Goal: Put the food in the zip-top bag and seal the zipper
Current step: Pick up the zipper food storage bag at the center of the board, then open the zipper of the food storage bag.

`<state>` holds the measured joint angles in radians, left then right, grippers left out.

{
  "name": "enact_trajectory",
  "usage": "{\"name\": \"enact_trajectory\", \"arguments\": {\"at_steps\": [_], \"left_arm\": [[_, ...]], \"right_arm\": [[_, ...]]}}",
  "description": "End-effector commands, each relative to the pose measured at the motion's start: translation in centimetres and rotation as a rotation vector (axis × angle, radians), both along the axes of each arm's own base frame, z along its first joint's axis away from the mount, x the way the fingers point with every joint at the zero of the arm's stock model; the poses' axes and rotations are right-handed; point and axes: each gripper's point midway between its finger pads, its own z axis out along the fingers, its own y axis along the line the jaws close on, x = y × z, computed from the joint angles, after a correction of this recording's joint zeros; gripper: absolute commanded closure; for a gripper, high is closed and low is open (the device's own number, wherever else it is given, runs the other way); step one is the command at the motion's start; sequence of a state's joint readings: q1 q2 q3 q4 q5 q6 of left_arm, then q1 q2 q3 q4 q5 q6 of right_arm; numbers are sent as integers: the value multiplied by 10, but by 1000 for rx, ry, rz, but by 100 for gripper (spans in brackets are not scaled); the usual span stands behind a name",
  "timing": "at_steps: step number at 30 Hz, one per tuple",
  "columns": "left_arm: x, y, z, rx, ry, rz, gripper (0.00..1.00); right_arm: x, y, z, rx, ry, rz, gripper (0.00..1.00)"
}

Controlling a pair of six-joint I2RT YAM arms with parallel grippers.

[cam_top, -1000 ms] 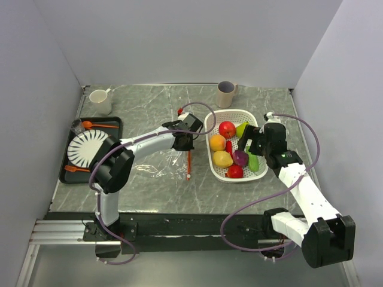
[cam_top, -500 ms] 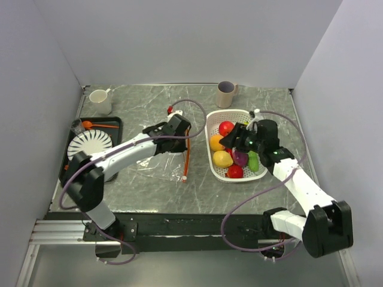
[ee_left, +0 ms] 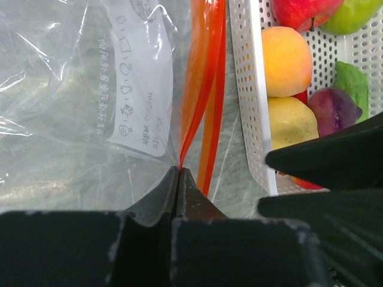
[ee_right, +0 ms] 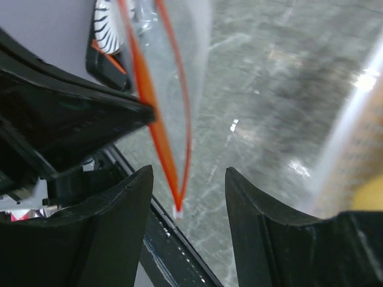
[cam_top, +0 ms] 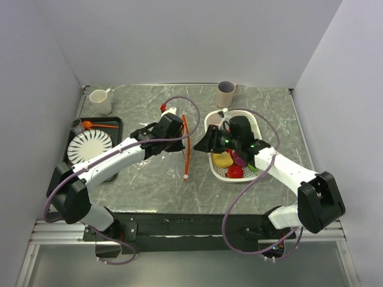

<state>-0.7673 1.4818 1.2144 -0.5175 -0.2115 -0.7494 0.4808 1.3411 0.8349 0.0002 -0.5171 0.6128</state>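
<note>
A white label (ee_left: 140, 78) is printed on the zip-top bag (ee_left: 90, 89), but its small characters cannot be read. No other writing is seen.

The left gripper (ee_left: 179, 179) is closed tight, and one orange-red strip of the zipper (ee_left: 200, 72) is pinched between its fingertips. In the top view this gripper (cam_top: 175, 130) is placed just left of the zipper (cam_top: 189, 149), near the strip's middle. The right gripper (ee_right: 188, 179) is held moderately open with nothing between its fingers; it is pointed at the bag's mouth from the right, close to it but not touching.

The bag is shown as clear, crinkled plastic spread on the table (cam_top: 269, 101) to the left of the zipper. The zipper's two strips are parted into a narrow V and joined at a white end on the near side (ee_right: 178, 209).

The food (ee_left: 290, 122) is kept in the white perforated basket (ee_left: 248, 89), just right of the zipper: red, green, orange, yellow and purple pieces packed touching one another.
</note>
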Motion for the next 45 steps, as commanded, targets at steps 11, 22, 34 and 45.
{"name": "enact_trajectory", "arguments": {"at_steps": [11,22,34,45], "left_arm": [[-8,-10,21,-112,-51,-40,99],[-10,35,50,-31,-127,82,99],[-16,104,86,39,-207,274,99],[5,50,32,-16,-77,161,99]], "right_arm": [[31,39,-8,-39,3,28,48],[49,36,-51,-183,107,-33,100],[67,29,-70,-353,121,-47,98],[55,16,20,-289,-94,-93,37]]}}
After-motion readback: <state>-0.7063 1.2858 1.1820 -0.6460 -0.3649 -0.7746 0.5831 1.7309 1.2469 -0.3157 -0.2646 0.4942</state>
